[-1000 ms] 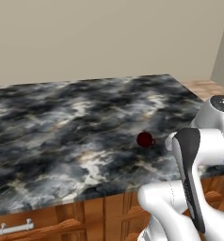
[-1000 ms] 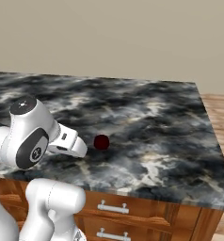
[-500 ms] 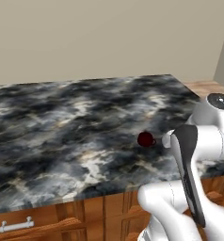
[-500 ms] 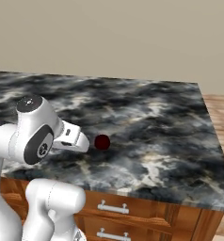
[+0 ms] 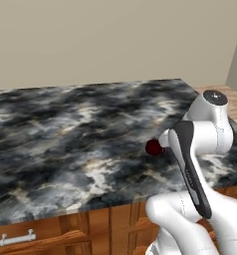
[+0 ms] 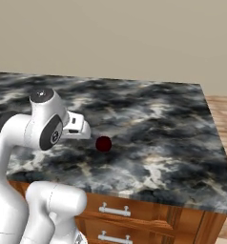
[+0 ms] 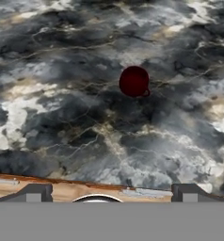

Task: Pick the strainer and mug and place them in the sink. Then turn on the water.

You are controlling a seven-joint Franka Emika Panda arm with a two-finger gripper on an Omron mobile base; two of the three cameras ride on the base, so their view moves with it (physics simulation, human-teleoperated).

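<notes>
Mug (image 7: 134, 81) sits on the marbled counter (image 7: 62, 56) well back from its front edge, ahead of the gripper (image 7: 109, 193), whose fingers are spread, holding nothing.

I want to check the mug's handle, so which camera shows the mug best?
The hand view: the mug is unobstructed, handle visible. The right base view shows it small but whole; in the left base view the arm partly hides it.

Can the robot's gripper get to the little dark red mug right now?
Probably yes. The mug stands alone on the marbled counter, nothing beside it, and the gripper is open, looking down at it.
</notes>
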